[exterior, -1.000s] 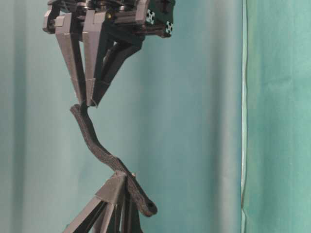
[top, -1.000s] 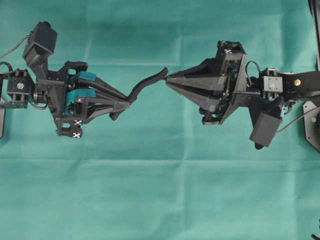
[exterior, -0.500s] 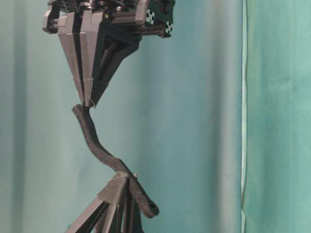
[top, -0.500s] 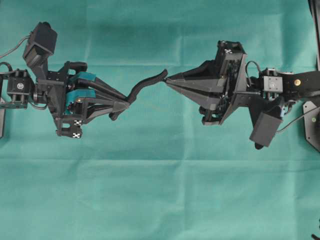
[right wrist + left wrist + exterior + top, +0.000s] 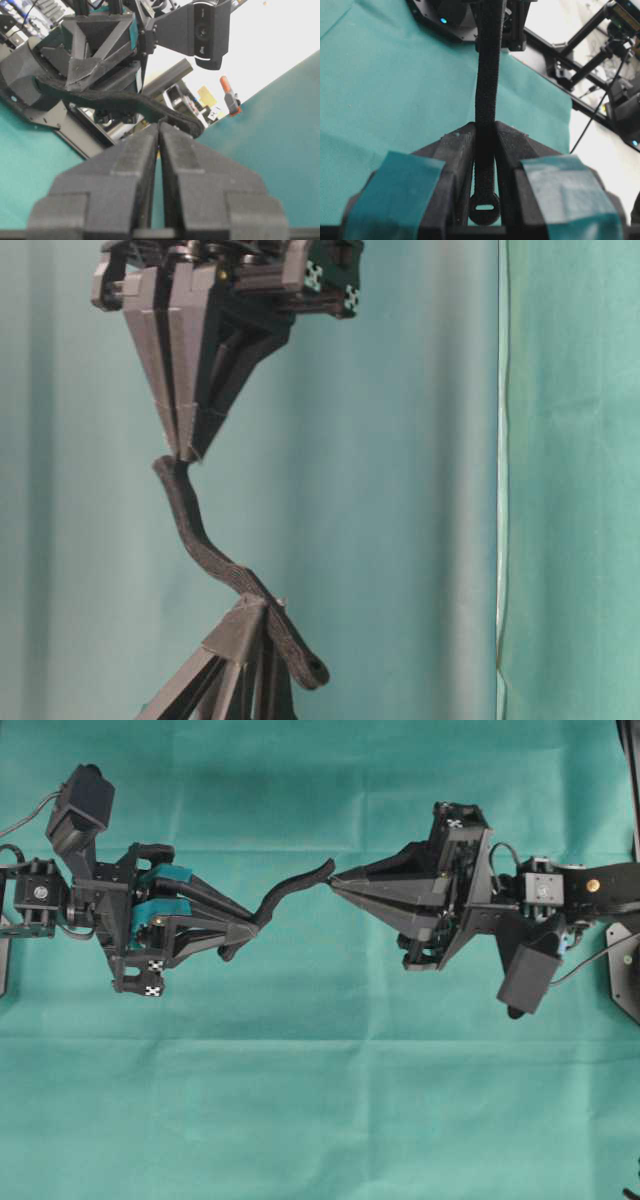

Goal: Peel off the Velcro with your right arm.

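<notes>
Your right jaws [image 5: 336, 880] are pressed together at their tips, pinching the free end of the Velcro [image 5: 290, 888]; from the right wrist view the two black fingers [image 5: 131, 159] meet with the strip's tip caught between them, though you cannot tell whether they hold one layer or both. That pinch at the very end is what a peel needs: a small bite on the edge, leaving the rest of the strip free to part.

Your left jaws [image 5: 252, 928] are clamped on the Velcro's other end, with the rounded knob end [image 5: 484, 210] poking out behind the teal-padded fingers [image 5: 407, 180]. This acts as the anchor, so a pull from the right has something to work against.

The Velcro hangs in the air between the two jaws, in a loose S-curve above the green tabletop [image 5: 320, 1100], touching nothing else. The slack suggests no real tension yet; the layers look unseparated.
</notes>
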Robot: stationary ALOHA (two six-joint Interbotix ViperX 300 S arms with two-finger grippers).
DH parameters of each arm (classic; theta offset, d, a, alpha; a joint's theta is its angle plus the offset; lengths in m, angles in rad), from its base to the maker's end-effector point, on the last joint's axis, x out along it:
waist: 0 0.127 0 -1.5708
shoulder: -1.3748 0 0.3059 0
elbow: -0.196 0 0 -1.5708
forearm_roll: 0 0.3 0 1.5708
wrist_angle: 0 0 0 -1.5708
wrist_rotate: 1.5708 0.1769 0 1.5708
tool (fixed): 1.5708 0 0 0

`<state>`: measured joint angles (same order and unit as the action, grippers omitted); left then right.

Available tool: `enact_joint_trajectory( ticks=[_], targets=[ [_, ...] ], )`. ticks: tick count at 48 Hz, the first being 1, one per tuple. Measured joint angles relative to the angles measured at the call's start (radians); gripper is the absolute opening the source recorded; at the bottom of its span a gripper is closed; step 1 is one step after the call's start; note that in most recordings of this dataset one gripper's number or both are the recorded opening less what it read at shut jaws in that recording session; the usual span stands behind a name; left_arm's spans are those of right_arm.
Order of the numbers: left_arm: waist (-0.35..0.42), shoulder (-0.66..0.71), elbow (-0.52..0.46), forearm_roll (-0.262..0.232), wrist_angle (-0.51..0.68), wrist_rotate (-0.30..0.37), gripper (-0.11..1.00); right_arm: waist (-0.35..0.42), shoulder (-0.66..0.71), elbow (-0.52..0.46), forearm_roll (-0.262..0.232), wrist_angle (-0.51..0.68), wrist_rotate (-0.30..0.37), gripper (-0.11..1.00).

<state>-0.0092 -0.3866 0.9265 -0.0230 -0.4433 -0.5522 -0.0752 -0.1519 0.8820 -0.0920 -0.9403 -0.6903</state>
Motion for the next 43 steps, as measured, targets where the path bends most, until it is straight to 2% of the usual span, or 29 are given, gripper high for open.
enact_joint_trajectory(
  ticks=[43],
  targets=[
    [0.003,0.0,0.002,0.0,0.0,0.0,0.1,0.038,0.132,-0.091,0.0,0.011,0.0,-0.09]
  ],
)
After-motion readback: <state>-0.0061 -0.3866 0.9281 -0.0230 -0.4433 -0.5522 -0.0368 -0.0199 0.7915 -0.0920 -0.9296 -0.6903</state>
